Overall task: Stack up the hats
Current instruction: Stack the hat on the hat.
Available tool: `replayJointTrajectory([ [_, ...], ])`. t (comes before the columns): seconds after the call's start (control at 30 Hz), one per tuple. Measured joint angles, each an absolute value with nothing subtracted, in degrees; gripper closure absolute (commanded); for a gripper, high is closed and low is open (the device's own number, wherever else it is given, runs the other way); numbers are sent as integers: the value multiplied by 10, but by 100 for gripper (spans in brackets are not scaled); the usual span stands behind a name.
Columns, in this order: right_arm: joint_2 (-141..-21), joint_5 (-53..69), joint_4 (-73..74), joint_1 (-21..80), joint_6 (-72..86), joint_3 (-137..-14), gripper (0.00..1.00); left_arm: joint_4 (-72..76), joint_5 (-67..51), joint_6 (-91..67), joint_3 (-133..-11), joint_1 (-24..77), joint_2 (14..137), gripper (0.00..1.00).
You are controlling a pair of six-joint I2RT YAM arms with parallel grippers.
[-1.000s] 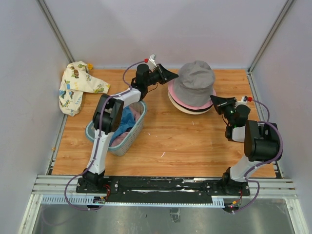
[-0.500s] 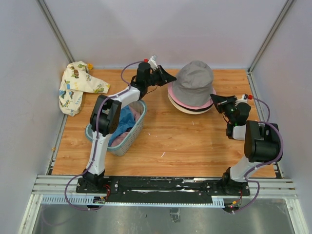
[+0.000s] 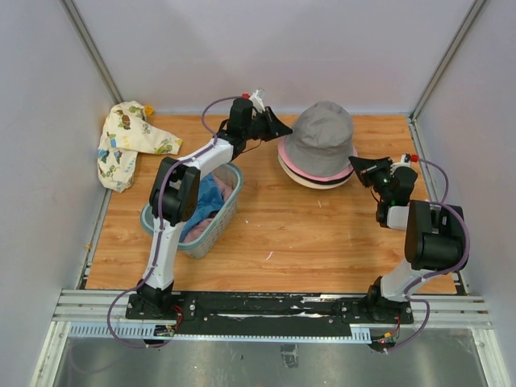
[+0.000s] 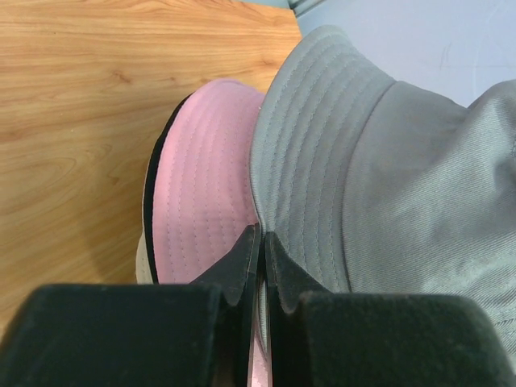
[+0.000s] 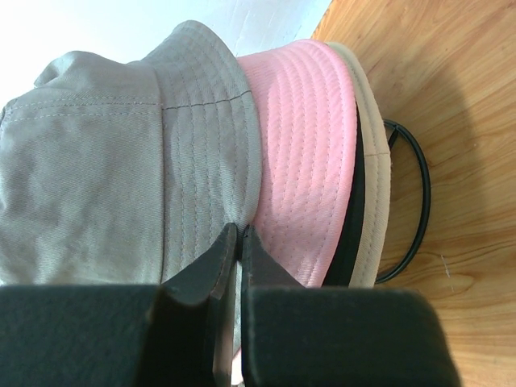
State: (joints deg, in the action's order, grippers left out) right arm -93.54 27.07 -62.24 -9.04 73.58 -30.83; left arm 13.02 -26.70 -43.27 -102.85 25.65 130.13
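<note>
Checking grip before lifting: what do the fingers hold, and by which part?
Apparently the grey hat, by its brim edge: left fingers pinch one side, right fingers the opposite side.

Printed cloth (image 3: 129,141) lies near the mesh basket (image 3: 214,226).

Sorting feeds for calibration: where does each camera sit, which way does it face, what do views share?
Top external: above, behind the bases, looking down at the table; both arms show.
Left wrist: on the left arm, facing grey hat over pink hat; shut jaws show.
Right wrist: on the right arm, same stack, opposite side; shut jaws show.
Shared: all see that stack.
</note>
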Motion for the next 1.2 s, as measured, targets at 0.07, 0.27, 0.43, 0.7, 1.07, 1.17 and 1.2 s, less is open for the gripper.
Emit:
replayJointTrajectory([
  [0.07, -935, 272, -613, -90, 732, -314, 99, 113, -266, -424, -1039, 257, 1301, 95],
  [0.27, -932, 275, -588, -90, 718, -322, 100, 79, -265, -406, -1063, 261, 1309, 96],
  [0.43, -925, 275, -573, -90, 708, -324, 99, 69, -257, -397, -1066, 263, 1309, 89],
  [0.7, -905, 278, -528, -92, 697, -333, 65, 37, -230, -390, -1064, 262, 1309, 53],
  [1.07, -799, 281, -446, -141, 681, -332, 52, -7, -184, -389, -1051, 261, 1298, 31],
  [1.17, -761, 280, -415, -152, 669, -331, 51, -26, -172, -387, -1051, 261, 1284, 31],
  [1.2, -748, 281, -406, -154, 665, -330, 51, -35, -167, -385, -1051, 261, 1276, 30],
])
